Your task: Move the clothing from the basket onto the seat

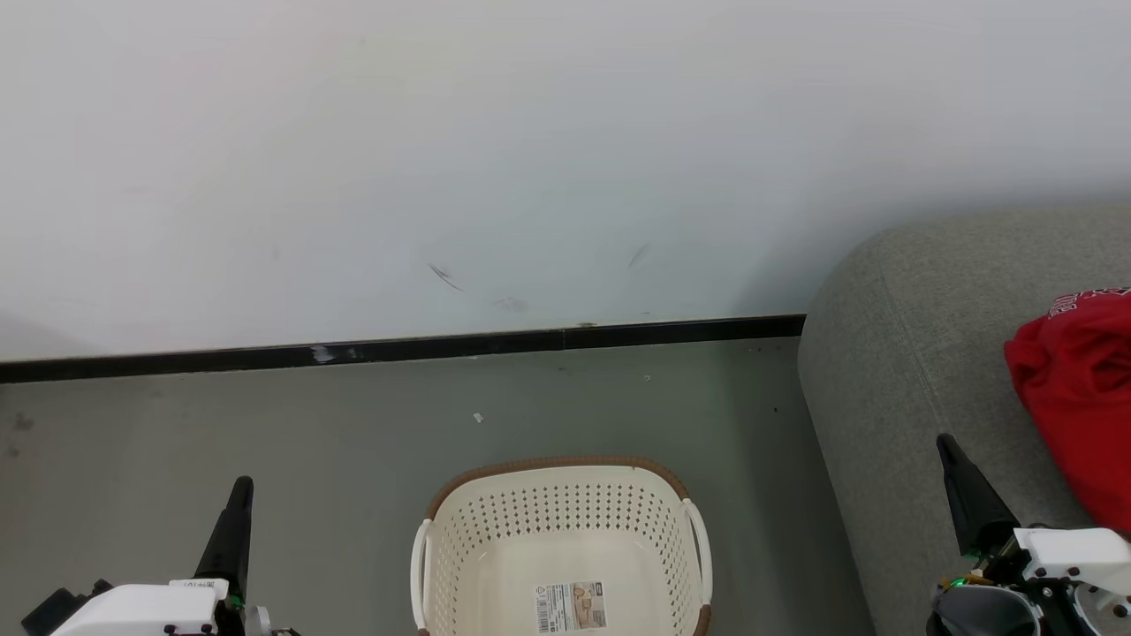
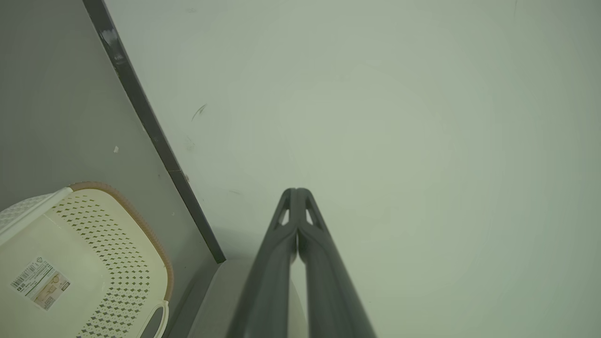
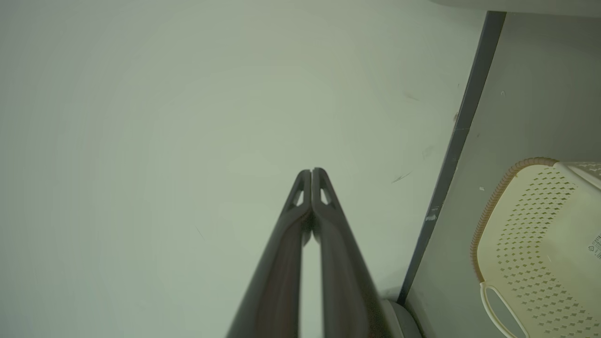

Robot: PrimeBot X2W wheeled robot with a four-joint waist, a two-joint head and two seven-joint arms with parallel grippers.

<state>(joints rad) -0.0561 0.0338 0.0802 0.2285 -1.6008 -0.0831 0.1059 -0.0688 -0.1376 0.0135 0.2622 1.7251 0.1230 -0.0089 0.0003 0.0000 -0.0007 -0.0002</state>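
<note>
The cream basket with a brown rim stands on the floor at bottom centre, holding no garment, only its label sticker on the bottom. Its perforated wall also appears in the wrist views, as basket and basket. Red clothing with white lettering lies on the grey seat at the right edge. My left gripper is shut, with nothing in it, left of the basket. My right gripper is shut over the seat's front, just left of the clothing. Both wrist views show the left gripper and right gripper with fingertips pressed together.
A white wall with a black baseboard runs behind the basket. Grey floor spreads around the basket and up to the seat's rounded side.
</note>
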